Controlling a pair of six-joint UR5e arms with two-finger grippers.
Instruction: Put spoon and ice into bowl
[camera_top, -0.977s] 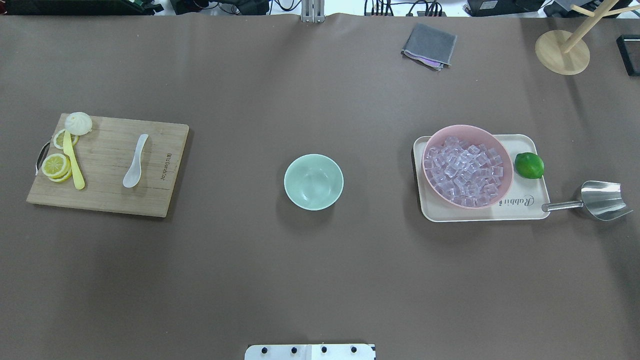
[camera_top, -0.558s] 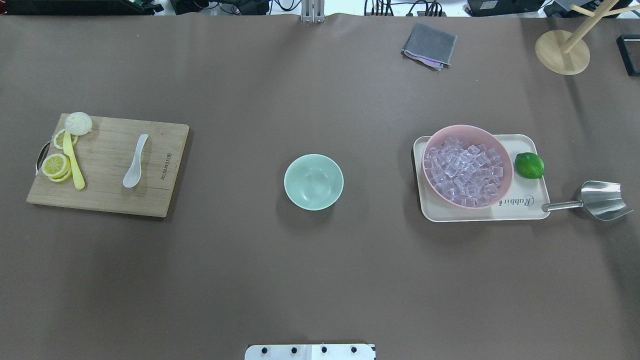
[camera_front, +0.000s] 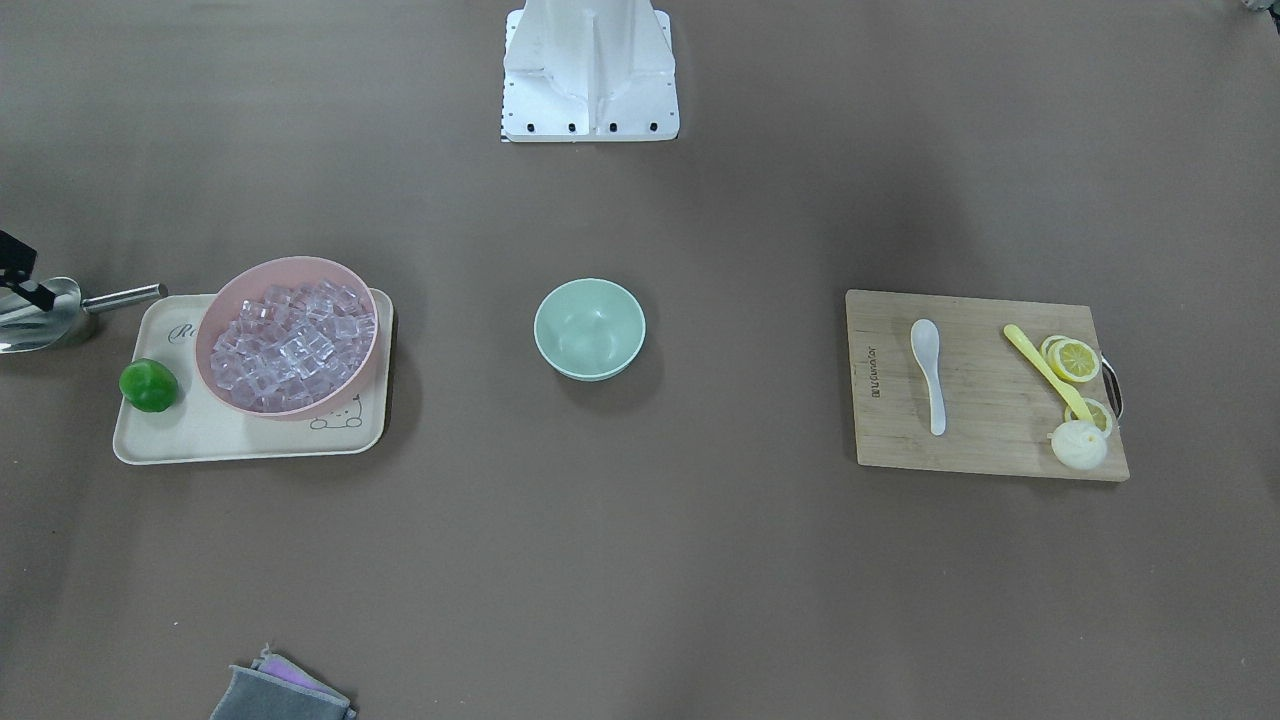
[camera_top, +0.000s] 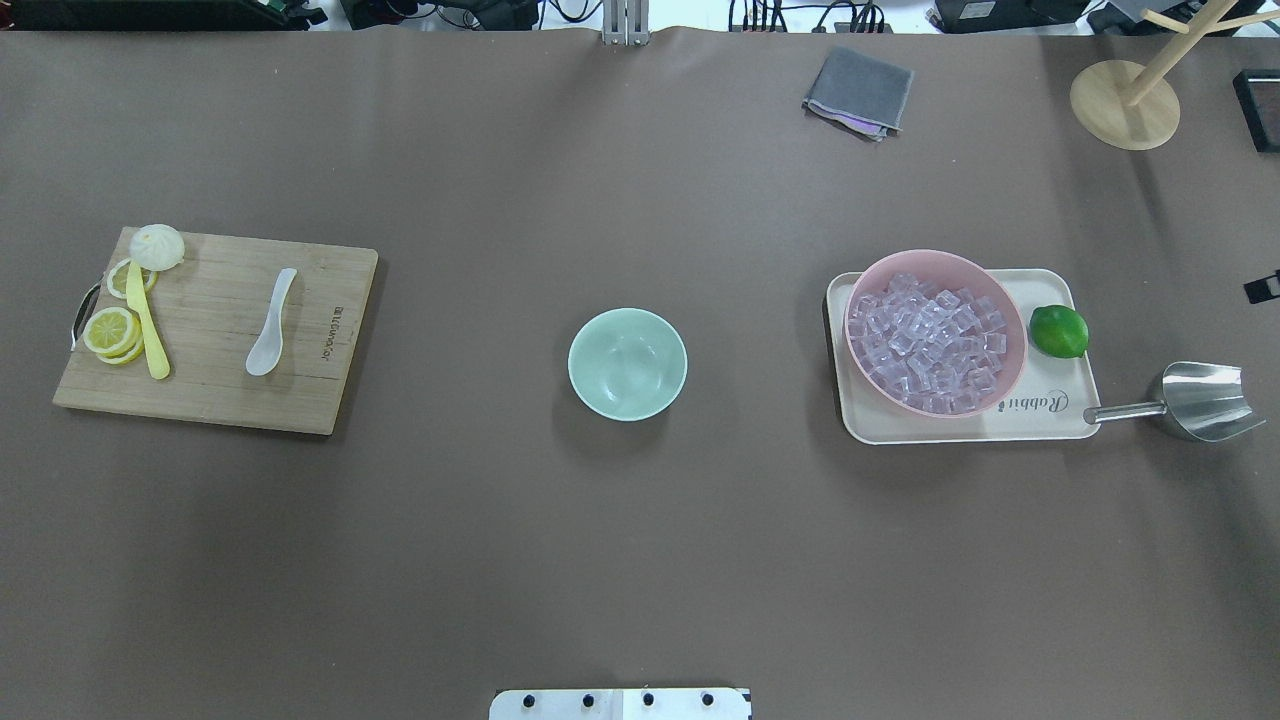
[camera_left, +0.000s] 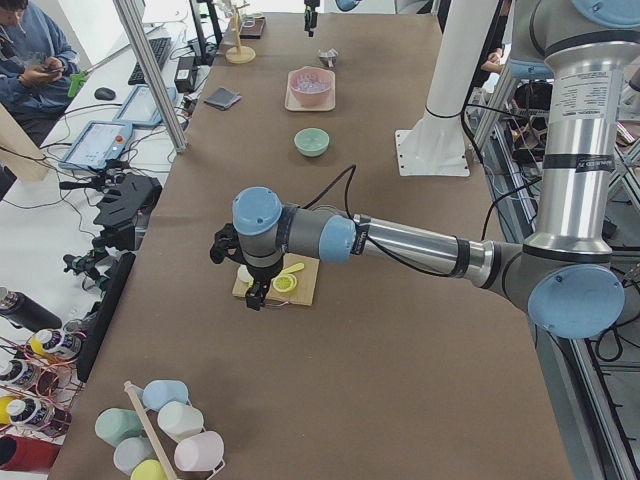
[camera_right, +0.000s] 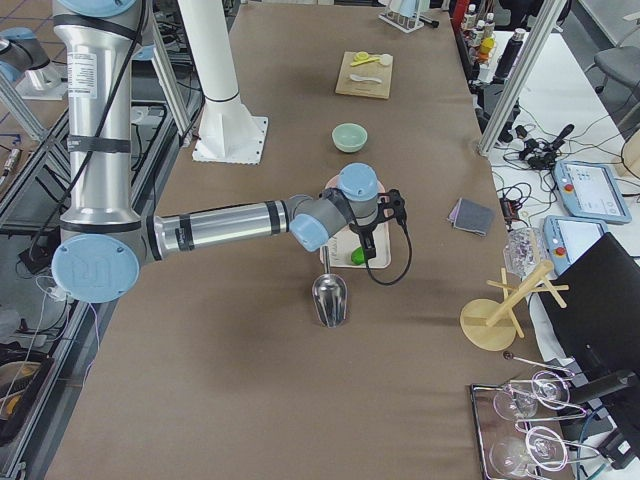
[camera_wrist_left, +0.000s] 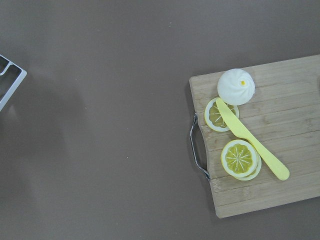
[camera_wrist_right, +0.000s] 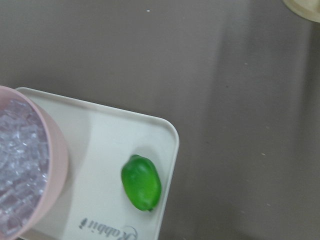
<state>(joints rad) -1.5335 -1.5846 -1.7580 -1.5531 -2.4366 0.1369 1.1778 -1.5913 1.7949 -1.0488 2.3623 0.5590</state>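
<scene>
The white spoon (camera_top: 271, 325) lies on the wooden cutting board (camera_top: 210, 385) at the left; it also shows in the front view (camera_front: 930, 372). The mint-green bowl (camera_top: 627, 363) stands empty mid-table. The clear ice cubes (camera_top: 930, 340) fill a pink bowl (camera_top: 1012, 345). My left gripper (camera_left: 258, 297) hangs over the board's outer end, by the lemon slices; I cannot tell its state. Only a black edge of my right gripper (camera_top: 1262, 288) shows, right of the lime; I cannot tell its state.
The pink bowl and a green lime (camera_top: 1058, 331) sit on a cream tray (camera_top: 1040, 410). A steel scoop (camera_top: 1200, 400) lies right of it. A yellow knife (camera_top: 147, 325), lemon slices (camera_top: 110, 330) and a white bun (camera_top: 157, 246) share the board. A grey cloth (camera_top: 858, 90) and wooden stand (camera_top: 1124, 104) are at the back.
A black piece of my right gripper has come into the overhead view at the right edge. Nothing on the table has moved.
</scene>
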